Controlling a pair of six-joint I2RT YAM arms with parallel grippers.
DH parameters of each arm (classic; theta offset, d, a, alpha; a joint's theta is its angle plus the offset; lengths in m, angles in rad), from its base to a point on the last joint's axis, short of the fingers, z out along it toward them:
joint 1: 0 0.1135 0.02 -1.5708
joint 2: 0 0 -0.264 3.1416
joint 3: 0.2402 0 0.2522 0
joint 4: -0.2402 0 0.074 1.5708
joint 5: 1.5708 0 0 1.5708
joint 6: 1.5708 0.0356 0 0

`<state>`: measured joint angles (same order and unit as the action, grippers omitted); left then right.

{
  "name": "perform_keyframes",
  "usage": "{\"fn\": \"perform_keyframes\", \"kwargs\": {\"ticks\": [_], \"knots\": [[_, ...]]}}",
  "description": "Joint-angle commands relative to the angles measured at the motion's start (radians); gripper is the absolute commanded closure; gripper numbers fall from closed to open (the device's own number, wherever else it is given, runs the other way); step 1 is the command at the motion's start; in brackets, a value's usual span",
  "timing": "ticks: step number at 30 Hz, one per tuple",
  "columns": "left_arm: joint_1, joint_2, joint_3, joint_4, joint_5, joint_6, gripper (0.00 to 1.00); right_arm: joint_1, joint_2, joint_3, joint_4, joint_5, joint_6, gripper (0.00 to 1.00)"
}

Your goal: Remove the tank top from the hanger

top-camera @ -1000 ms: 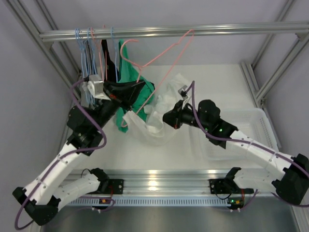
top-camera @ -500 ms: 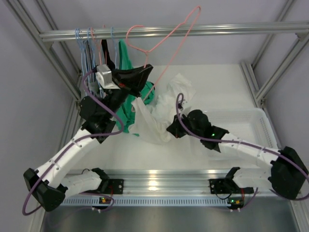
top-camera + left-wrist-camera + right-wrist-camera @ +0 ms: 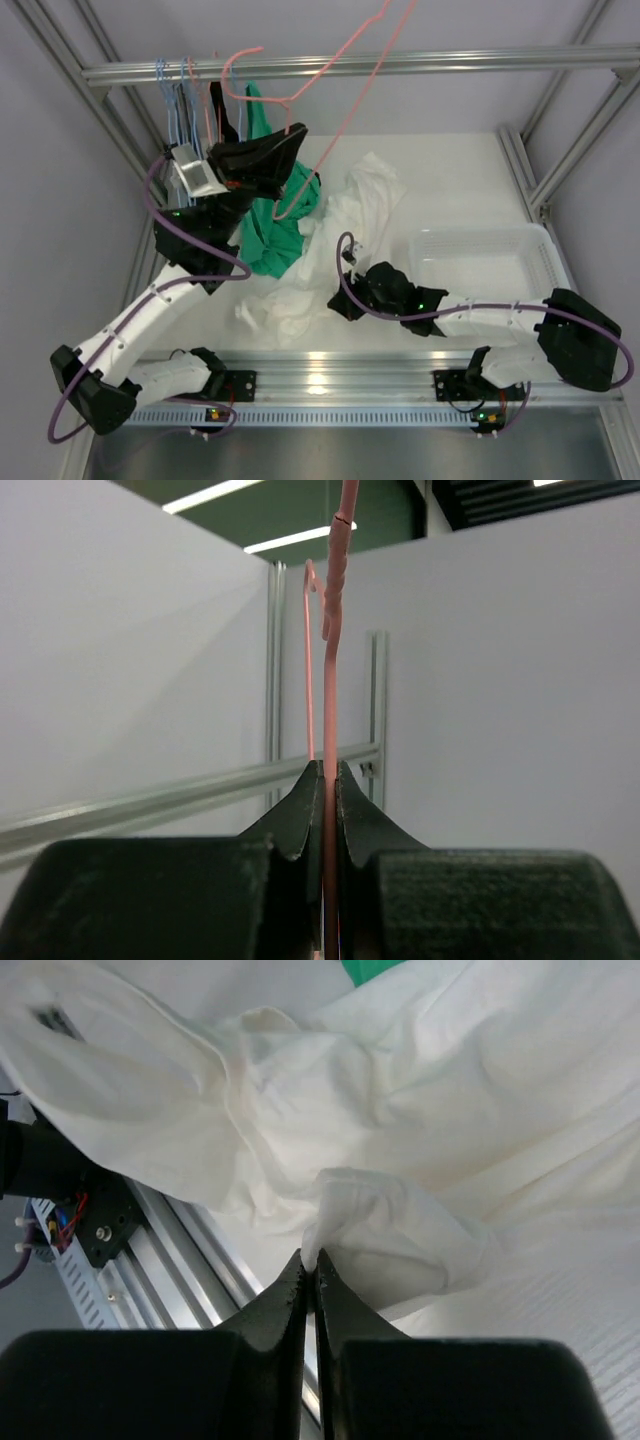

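The pink wire hanger (image 3: pixel 345 100) is raised high and tilted, its hook near the rail. My left gripper (image 3: pixel 292 140) is shut on its wire; in the left wrist view the wire (image 3: pixel 332 680) runs straight up between the closed fingers of this gripper (image 3: pixel 326 770). The white tank top (image 3: pixel 345 225) lies crumpled on the table, and no white cloth shows on the hanger. My right gripper (image 3: pixel 335 305) is low near the front edge, shut on a fold of the tank top (image 3: pixel 420 1110), pinched at the tips of the gripper (image 3: pixel 309 1257).
A green garment (image 3: pixel 268 235) hangs and spills beside the hanger's lower loop. Blue hangers (image 3: pixel 170 85) and a dark garment hang on the overhead rail (image 3: pixel 450 62) at the left. A clear plastic bin (image 3: pixel 480 262) sits right of the tank top. The aluminium front rail (image 3: pixel 330 365) is close to my right gripper.
My left gripper lifted the hanger up. My right gripper pulled the white top down toward the front edge, and the top now lies on the table.
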<state>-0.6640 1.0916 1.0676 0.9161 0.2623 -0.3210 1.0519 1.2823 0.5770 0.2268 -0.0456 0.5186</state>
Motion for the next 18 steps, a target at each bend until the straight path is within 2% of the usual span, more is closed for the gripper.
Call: {"fn": "perform_keyframes", "kwargs": {"ticks": [1, 3, 4, 6, 7, 8, 10, 12, 13, 15, 16, 18], "knots": [[-0.003, -0.015, 0.143, -0.018, -0.076, 0.003, 1.00, 0.017, 0.006, -0.025, 0.102, 0.087, 0.031, 1.00], [-0.003, -0.028, 0.172, -0.119, -0.113, 0.023, 1.00, 0.017, 0.014, 0.003, 0.062, 0.154, 0.018, 1.00], [-0.003, -0.042, 0.175, -0.246, -0.151, 0.046, 1.00, 0.016, 0.031, 0.024, -0.002, 0.194, 0.008, 1.00], [-0.003, -0.091, 0.161, -0.368, -0.182, 0.069, 1.00, 0.001, 0.058, 0.090, -0.053, 0.286, -0.029, 1.00], [-0.003, -0.114, 0.149, -0.478, -0.205, 0.080, 1.00, -0.012, 0.089, 0.125, -0.078, 0.303, -0.035, 0.94], [-0.003, -0.142, 0.131, -0.517, -0.245, 0.082, 1.00, -0.026, 0.104, 0.138, -0.076, 0.290, -0.045, 0.84], [-0.003, -0.235, 0.065, -0.580, -0.252, 0.091, 1.00, -0.058, 0.146, 0.179, -0.076, 0.276, -0.075, 0.76], [-0.003, -0.324, 0.034, -0.683, -0.276, 0.092, 1.00, -0.067, 0.182, 0.201, -0.078, 0.271, -0.106, 0.73], [-0.003, -0.350, 0.019, -0.730, -0.268, 0.095, 1.00, -0.072, 0.193, 0.222, -0.078, 0.263, -0.115, 0.75], [-0.003, -0.425, 0.015, -0.899, -0.267, 0.092, 1.00, -0.081, 0.216, 0.242, -0.086, 0.248, -0.137, 0.74], [-0.003, -0.450, 0.012, -0.957, -0.230, 0.092, 1.00, -0.084, 0.227, 0.250, -0.092, 0.253, -0.140, 0.56], [-0.003, -0.530, -0.006, -1.084, -0.238, 0.068, 1.00, -0.089, 0.213, 0.238, -0.099, 0.289, -0.134, 0.48]]}}
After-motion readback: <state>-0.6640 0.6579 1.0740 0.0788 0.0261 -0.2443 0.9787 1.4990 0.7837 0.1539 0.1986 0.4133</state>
